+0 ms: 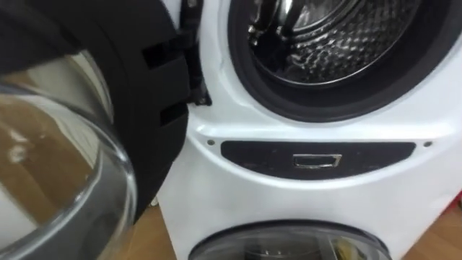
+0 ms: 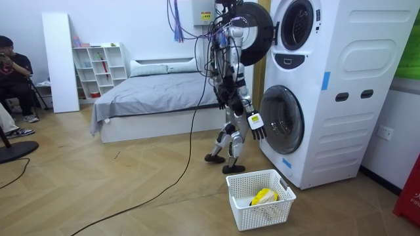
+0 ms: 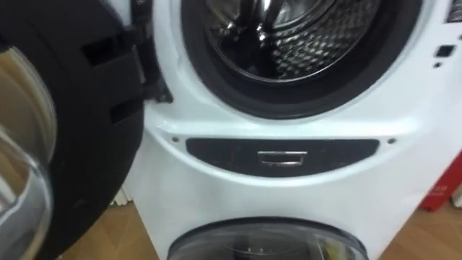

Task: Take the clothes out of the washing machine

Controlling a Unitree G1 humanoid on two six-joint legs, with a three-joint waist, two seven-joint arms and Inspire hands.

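I stand close in front of two stacked white washing machines. The upper machine's round door, black rim and clear glass, is swung open to my left. Its drum shows bare ribbed metal inside a dark rubber seal. On the floor to my right, a white basket holds a yellow cloth. My right hand hangs low by the lower machine's door, fingers relaxed and holding nothing.
A dark panel with a chrome handle sits between the two machines. A bed and white shelves stand behind me. A person sits at the room view's left. The wooden floor around the basket is open.
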